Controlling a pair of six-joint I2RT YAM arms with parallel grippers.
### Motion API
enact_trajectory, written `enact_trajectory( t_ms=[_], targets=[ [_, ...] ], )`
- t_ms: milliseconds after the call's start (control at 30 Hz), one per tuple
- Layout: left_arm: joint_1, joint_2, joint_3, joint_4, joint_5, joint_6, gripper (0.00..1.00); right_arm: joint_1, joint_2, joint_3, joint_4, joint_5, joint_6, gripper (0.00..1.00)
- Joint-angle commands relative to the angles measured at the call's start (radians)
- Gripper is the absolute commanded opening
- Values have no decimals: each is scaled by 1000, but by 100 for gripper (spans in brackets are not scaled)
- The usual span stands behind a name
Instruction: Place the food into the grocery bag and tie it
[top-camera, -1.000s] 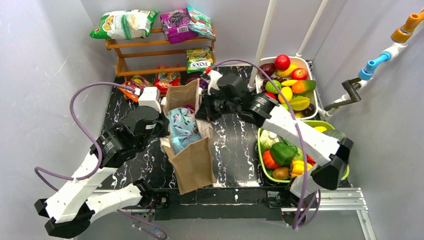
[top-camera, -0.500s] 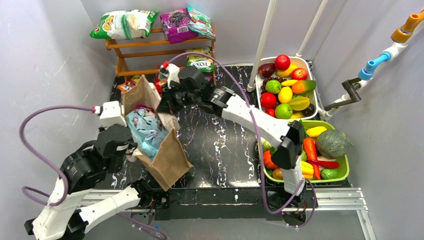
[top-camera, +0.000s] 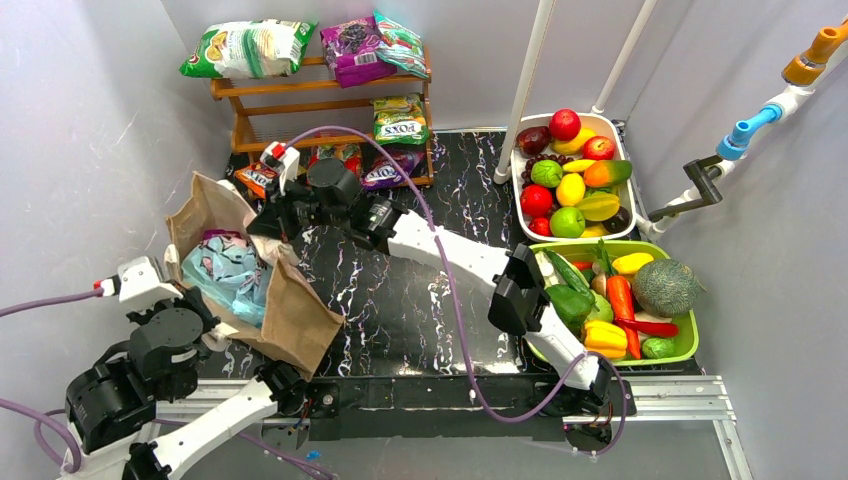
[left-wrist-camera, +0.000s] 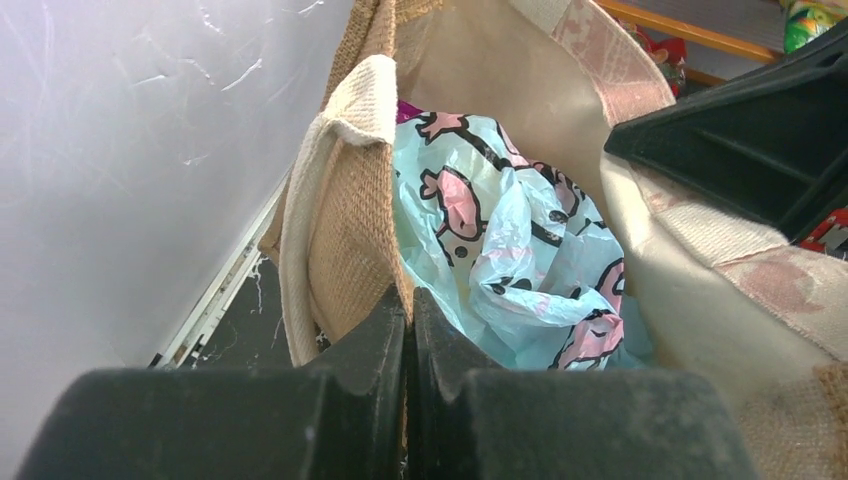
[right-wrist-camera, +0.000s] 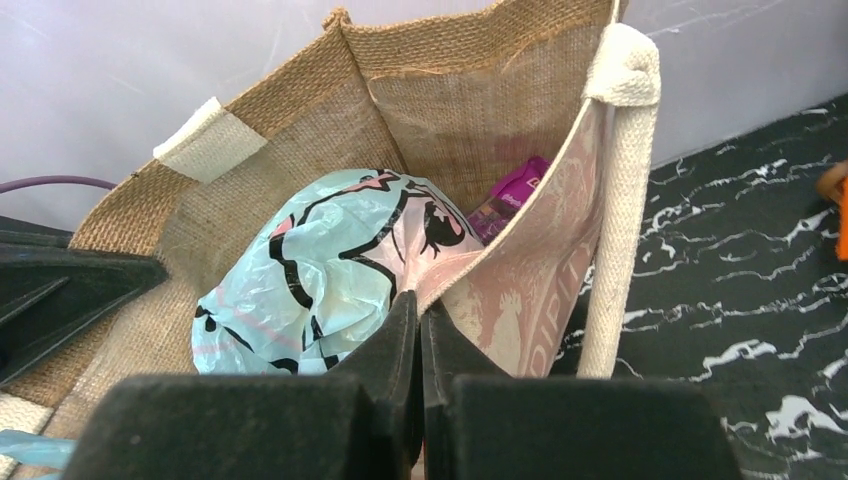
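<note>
Item: grocery bag (left-wrist-camera: 500, 250), light blue with pink pigs, bunched inside a jute tote (top-camera: 300, 320) at the left of the table (top-camera: 420, 300). Some of the food (top-camera: 571, 190) lies well apart in the trays (top-camera: 690, 345) on the right. Left gripper (left-wrist-camera: 410, 305) and right gripper (right-wrist-camera: 418, 305) each pinch fabric at opposite rims of the tote. I'd keep both pinches firm and the mouth level, so the grocery bag doesn't spill out.

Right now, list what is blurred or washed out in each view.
Left wrist: the dark jaws at the bottom are soft, the grocery bag sharp. Right wrist: jaws blurred, burlap bag weave crisp. Top external: even light, everything in focus.
</note>
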Motion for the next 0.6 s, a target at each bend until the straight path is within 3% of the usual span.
enact_trajectory(
  t_ms=[0, 33, 100, 167, 233, 333, 567],
  targets=[
    [-4, -38, -19, 29, -142, -55, 5, 16, 12, 48, 279, 33, -61, 1],
    [-3, -48, -27, 27, -146, -62, 8, 17, 14, 39, 281, 37, -64, 1],
    [-4, -57, -33, 3, -153, -92, 32, 16, 2, -5, 280, 48, -78, 2],
    [-4, -62, -25, -22, -154, -122, 66, 16, -32, -68, 279, 46, -102, 30],
    [-5, -65, -12, -43, -150, -146, 80, 17, -74, -147, 291, 47, -124, 54],
    [-4, -72, -2, -41, -146, -153, 86, 16, -130, -237, 285, 47, -156, 67],
    [-3, -58, -1, -5, -109, -126, 89, 16, -277, -341, 161, 170, -248, 73]
  ],
)
